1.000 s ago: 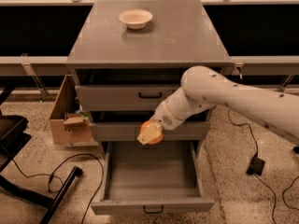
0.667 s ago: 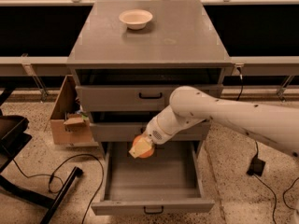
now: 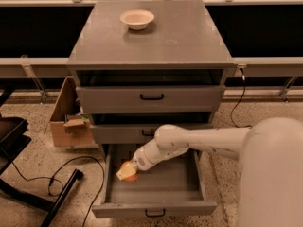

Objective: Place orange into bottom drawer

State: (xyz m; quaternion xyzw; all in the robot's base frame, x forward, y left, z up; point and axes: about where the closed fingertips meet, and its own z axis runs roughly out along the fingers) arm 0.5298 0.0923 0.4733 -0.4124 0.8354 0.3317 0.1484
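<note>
Gripper (image 3: pixel 126 173) pinches orange (image 3: pixel 133 175) low inside open bottom drawer (image 3: pixel 154 208), near its left wall.

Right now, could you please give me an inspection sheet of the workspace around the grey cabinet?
Surface: flat grey cabinet top carries only a shallow cream bowl.
Job's things: small round orange is at the gripper's tip, over the left part of the long grey bottom drawer, which is pulled open.
Clutter: open brown cardboard box on the floor left of the cabinet.
Grippers: gripper shut on the orange, reaching down into the open drawer.
Cables: thin black cable looping on the floor at left; another hanging at right.
Surroundings: speckled floor; black metal legs at left.
</note>
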